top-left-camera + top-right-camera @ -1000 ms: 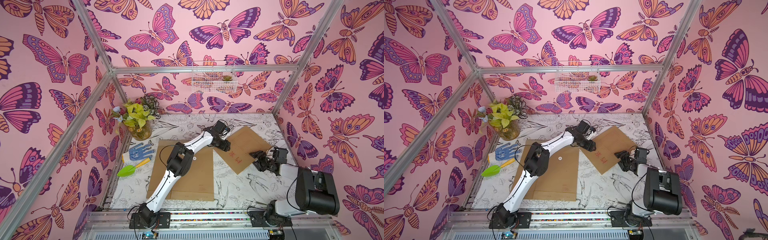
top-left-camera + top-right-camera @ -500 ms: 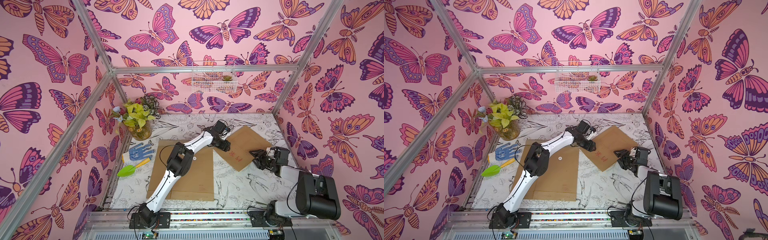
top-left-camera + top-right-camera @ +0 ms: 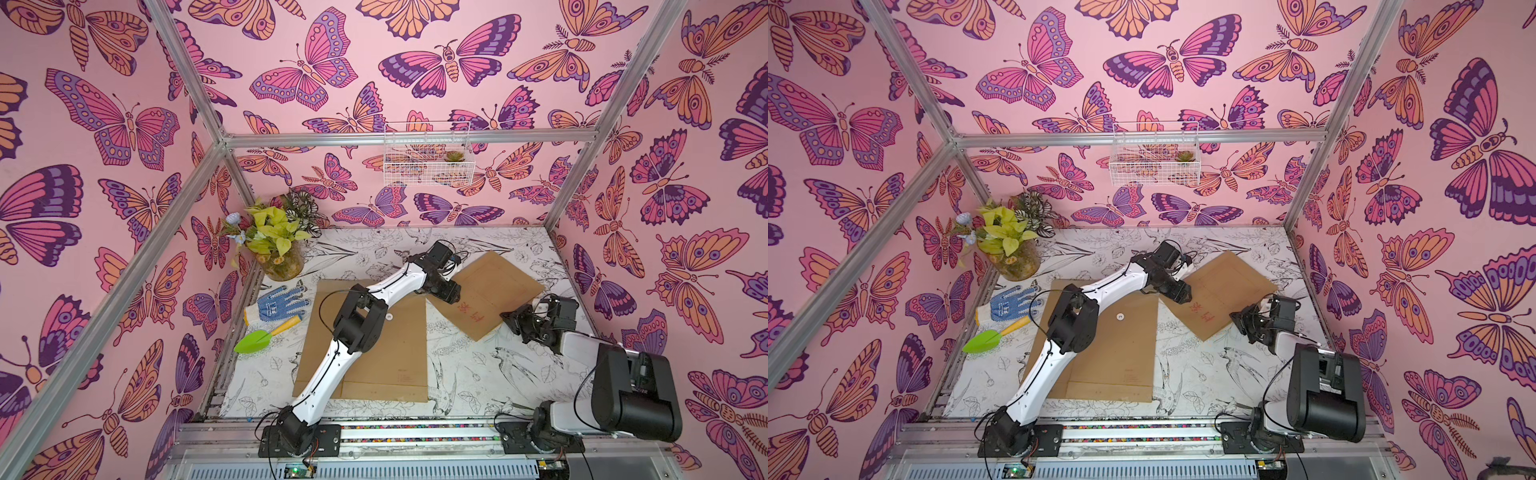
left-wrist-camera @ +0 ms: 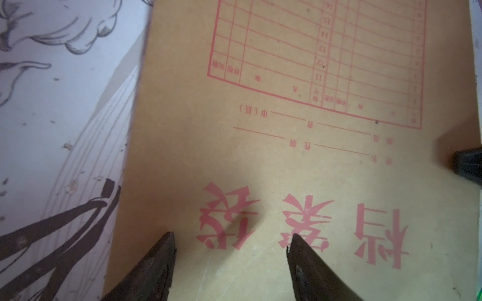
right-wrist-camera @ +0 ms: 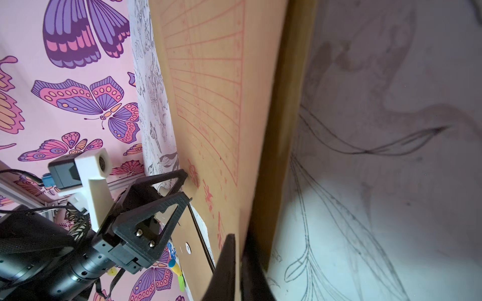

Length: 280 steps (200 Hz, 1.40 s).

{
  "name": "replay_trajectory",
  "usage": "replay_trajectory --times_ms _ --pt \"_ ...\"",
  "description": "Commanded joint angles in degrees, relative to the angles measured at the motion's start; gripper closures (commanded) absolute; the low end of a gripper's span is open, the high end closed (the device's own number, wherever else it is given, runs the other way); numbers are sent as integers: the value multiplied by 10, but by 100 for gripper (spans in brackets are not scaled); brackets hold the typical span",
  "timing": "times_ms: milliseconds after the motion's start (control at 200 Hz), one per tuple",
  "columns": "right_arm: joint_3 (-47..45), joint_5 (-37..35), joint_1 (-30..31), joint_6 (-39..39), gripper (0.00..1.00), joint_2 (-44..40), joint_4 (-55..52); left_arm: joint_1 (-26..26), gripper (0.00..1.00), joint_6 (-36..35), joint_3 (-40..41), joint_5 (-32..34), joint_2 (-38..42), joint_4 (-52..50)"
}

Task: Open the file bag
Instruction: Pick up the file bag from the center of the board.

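I am working on the file bag (image 3: 494,291), which is lying askew on the right rear part of the table (image 3: 478,374), printed face up, its red grid and large red characters showing in the left wrist view (image 4: 287,161); my right pincer (image 3: 509,320) is sitting at the bag's near right edge, clenched flat on that edge; in the right wrist view its two fingers (image 5: 238,242) are pinching the brown sheet (image 5: 221,104), one on the printed face and one beneath, and the edge is standing a little off the table there; my left pincer (image 3: 453,295) is reaching across from the near left, its jaws spread apart, grasping nothing, the tips (image 4: 231,235) pointing down at the bag's face just beside the red characters; from the right wrist they appear to be touching the paper (image 5: 186,187); a second brown envelope (image 3: 374,353) is lying flat under my left arm toward the near edge; a potted plant (image 3: 278,249) is standing in the rear left corner, with a blue glove (image 3: 278,305) and a green trowel (image 3: 262,338) lying along the left edge.
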<state>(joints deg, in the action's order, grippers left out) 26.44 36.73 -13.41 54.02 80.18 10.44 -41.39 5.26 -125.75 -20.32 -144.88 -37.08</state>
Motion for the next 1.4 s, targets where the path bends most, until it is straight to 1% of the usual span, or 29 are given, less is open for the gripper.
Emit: replay_trajectory --times_ms 0,90,235,310,361,406,561,646,716,786,831,871,956,1107,1202,1352,1397 --pt "21 -13 2 -13 99 -32 -40 -6 29 -12 22 27 8 -43" --pt "35 -28 2 -16 100 -65 -83 -6 25 -22 18 34 38 -41" --pt "73 -61 2 -14 100 -136 -184 -6 15 -41 24 53 104 -34" --pt "95 -72 2 -2 100 -173 -238 -6 10 -52 66 65 157 0" --pt "107 -77 2 15 100 -195 -262 -6 8 -64 122 64 201 47" --pt "115 -75 2 31 100 -214 -274 -6 6 -74 186 57 246 110" --pt "152 -75 1 85 100 -259 -316 -7 3 -104 400 20 381 356" --pt "173 -76 1 109 100 -275 -340 -8 0 -139 500 -26 430 473" --pt "188 -64 0 129 100 -281 -355 -10 4 -181 589 -71 460 590" --pt "196 -48 0 151 100 -284 -363 -22 8 -241 668 -80 477 697" --pt "197 -36 0 165 100 -287 -361 -33 9 -279 704 -87 480 744" --pt "196 -26 0 174 100 -290 -361 -39 10 -290 715 -89 477 759" --pt "195 -13 0 189 100 -300 -363 -46 12 -289 715 -95 464 763" --pt "209 -1 0 186 100 -312 -393 -49 19 -277 716 -83 434 810" --pt "215 -1 0 179 100 -325 -417 -49 21 -281 710 -80 417 808" --pt "212 -6 -1 187 100 -347 -424 -49 28 -305 706 -93 403 786" --pt "212 -9 -2 189 100 -349 -424 -48 31 -313 705 -96 400 763"
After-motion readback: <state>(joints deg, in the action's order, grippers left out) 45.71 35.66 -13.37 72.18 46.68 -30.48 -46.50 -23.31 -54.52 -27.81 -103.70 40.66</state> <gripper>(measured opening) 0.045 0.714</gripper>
